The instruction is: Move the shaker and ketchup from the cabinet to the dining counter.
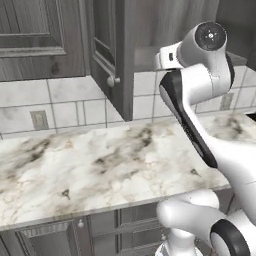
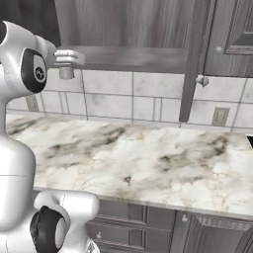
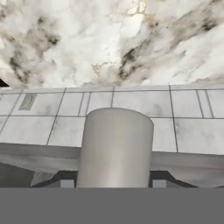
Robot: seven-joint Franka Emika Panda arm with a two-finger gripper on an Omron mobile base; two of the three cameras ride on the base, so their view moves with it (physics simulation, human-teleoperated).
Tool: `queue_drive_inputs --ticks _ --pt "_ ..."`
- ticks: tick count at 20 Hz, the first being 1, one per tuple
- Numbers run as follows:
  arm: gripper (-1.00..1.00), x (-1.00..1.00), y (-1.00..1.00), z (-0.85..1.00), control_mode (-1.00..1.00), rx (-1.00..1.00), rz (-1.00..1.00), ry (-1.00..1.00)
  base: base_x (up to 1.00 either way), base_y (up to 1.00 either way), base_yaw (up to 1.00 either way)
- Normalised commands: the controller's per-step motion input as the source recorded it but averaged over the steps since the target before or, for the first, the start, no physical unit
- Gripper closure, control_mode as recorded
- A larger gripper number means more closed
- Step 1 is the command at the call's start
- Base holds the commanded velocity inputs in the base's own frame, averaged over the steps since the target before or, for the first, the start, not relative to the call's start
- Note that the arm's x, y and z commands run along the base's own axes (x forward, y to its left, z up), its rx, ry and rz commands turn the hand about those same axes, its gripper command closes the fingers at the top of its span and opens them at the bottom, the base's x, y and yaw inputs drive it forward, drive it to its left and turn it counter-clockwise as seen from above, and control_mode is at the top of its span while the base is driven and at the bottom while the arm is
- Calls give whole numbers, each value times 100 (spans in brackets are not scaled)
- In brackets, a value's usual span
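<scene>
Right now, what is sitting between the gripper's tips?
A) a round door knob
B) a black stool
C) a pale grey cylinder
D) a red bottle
C: in the hand view a pale grey cylinder rises between the two dark tips of the gripper.

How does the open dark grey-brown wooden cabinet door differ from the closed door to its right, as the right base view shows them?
Pose: the open dark grey-brown wooden cabinet door swings out towards the camera and is seen nearly edge-on. The closed dark grey-brown wooden door lies flat, showing its raised panel.
Knobs: the open door's round knob sticks out sideways near its lower end. The closed door's knob faces us.
Shared: the same dark wood and small round knobs.
</scene>
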Motion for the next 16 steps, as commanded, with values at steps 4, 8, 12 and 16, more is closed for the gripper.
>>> queue_drive_inputs --ticks 4,8,12,16 --pt "100 0 0 0 100 0 0 0 -94 0 0" --pt "100 0 0 0 100 0 0 0 -100 0 -8" --pt "100 0 0 0 100 0 0 0 -100 0 -25" --pt "100 0 0 0 100 0 0 0 -100 0 -39"
